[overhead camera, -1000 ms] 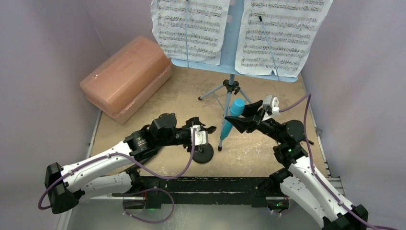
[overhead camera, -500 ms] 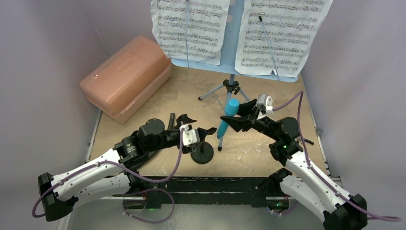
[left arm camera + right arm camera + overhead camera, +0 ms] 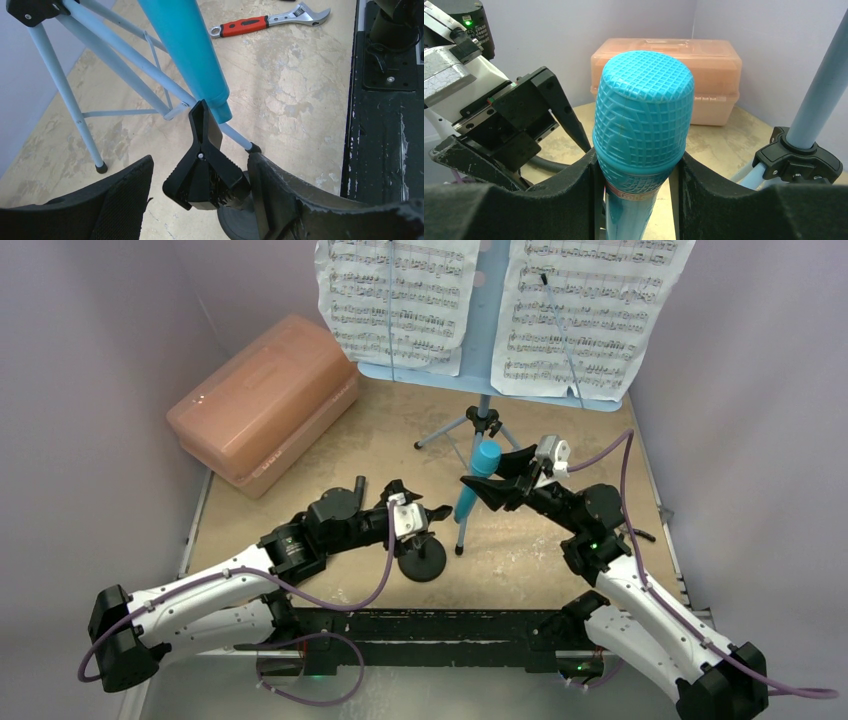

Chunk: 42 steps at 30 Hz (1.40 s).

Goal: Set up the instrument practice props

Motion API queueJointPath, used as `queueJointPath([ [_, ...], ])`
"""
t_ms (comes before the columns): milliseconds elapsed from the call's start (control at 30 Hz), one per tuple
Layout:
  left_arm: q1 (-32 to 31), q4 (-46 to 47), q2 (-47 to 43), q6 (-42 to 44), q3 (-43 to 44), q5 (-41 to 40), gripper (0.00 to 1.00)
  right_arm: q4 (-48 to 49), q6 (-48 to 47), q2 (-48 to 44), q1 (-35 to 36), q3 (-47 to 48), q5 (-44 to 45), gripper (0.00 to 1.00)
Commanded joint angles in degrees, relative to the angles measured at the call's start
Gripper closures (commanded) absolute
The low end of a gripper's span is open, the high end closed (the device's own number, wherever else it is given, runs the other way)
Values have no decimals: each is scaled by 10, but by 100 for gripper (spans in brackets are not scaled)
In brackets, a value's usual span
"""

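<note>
The light-blue music stand [image 3: 488, 330] stands at the back on its tripod [image 3: 482, 425] and holds two sheet-music pages [image 3: 400, 300] [image 3: 590, 315]. My right gripper [image 3: 487, 485] [image 3: 636, 200] is shut on the turquoise microphone [image 3: 475, 485] [image 3: 641, 120], just below its head, holding it nearly upright. The black mic stand's round base [image 3: 424, 560] sits on the table. My left gripper [image 3: 420, 504] [image 3: 200, 200] is open with its fingers either side of the stand's black clip [image 3: 205, 165]. The microphone's tail [image 3: 190, 50] reaches down to the top of that clip.
The salmon-pink case [image 3: 265, 405] [image 3: 704, 75] lies at the back left. A red-handled wrench [image 3: 270, 22] lies on the table to the right. A tripod leg [image 3: 65, 90] runs close behind the clip. A black hose [image 3: 544, 162] curves beside the left arm. Purple walls enclose the table.
My right gripper has carried the microphone slightly left and back. My left gripper drew back to the left, then moved right again around the mic stand's clip.
</note>
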Motion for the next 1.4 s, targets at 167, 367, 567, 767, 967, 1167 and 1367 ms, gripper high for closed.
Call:
queueJointPath([
  [167, 2, 15, 4, 1, -3, -3, 62, 38, -9, -2, 5, 17, 11, 100],
  [367, 2, -16, -4, 0, -4, 2, 100, 69, -13, 16, 8, 18, -2, 100],
  [567, 2, 9, -6, -11, -17, -11, 100, 98, -16, 33, 23, 16, -4, 100],
  [767, 3, 31, -5, -24, -23, -19, 100, 114, -20, 36, 52, 10, 12, 100],
  [967, 3, 35, -5, -35, -23, -32, 100, 121, -22, 41, 84, 7, 39, 100],
  [1167, 3, 52, -11, -50, -30, -49, 100, 154, -2, 33, 107, -19, 72, 100],
  [1367, 3, 64, -13, -63, -37, -58, 100, 221, 52, 18, 115, -53, 127, 100],
])
